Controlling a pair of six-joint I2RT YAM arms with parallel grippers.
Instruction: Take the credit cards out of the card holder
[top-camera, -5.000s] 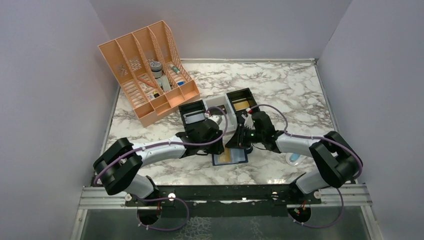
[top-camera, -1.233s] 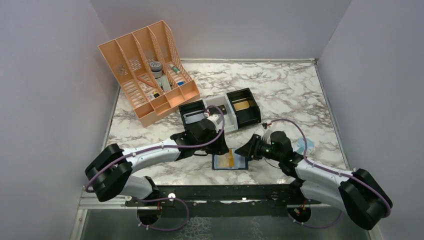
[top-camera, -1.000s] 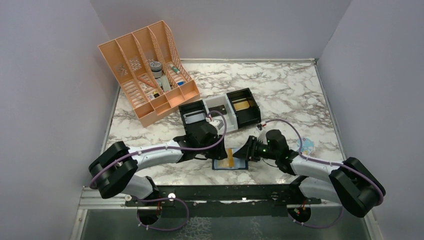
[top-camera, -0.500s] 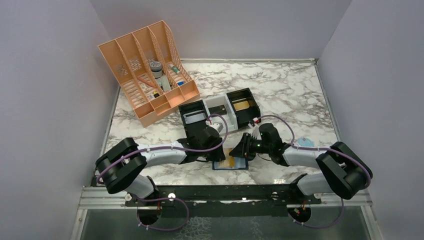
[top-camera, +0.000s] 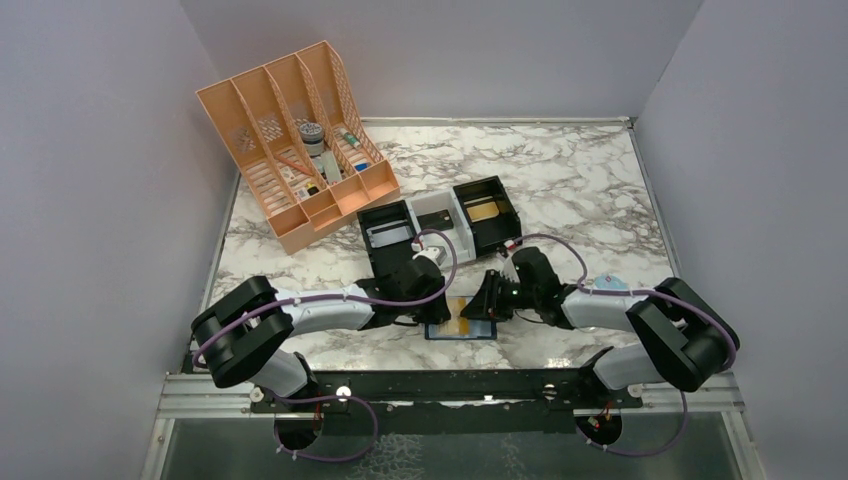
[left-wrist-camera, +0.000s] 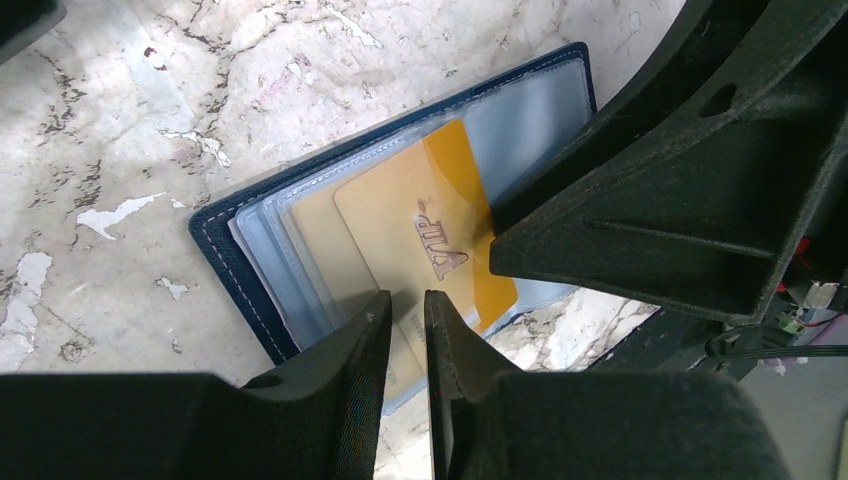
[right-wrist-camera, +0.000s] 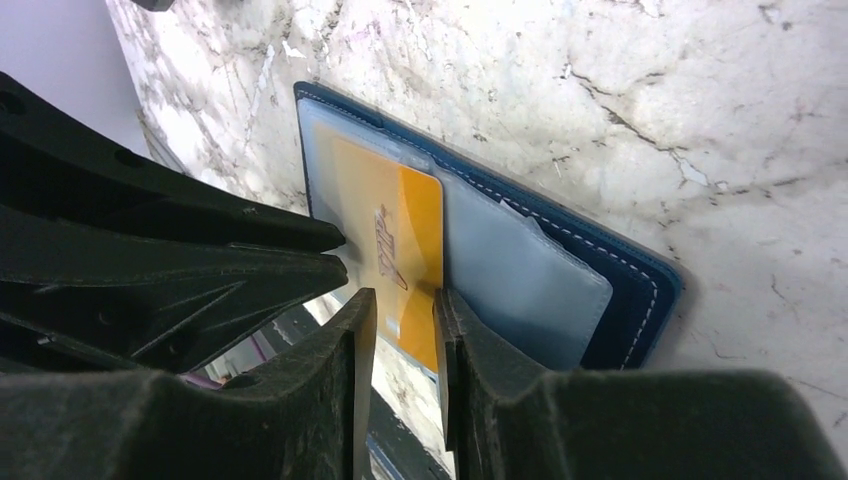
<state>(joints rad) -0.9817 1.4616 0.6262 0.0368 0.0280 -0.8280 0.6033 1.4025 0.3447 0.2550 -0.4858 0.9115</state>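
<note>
Left wrist: glossy gold card (left-wrist-camera: 425, 235), both end effectors at it; navy stitched holder (left-wrist-camera: 225, 255).

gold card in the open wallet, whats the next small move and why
Probably slide the gold-tan plastic card out sideways with the right hand, since its narrowed fingers straddle the card's exposed edge. The card is partly out of the dark navy bifold card holder's clear sleeves, and the left hand bears on those sleeves.

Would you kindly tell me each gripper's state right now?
Left gripper: nearly closed over the gold plastic card; grip unclear.
Right gripper: nearly closed at that card's edge; grip unclear.
</note>
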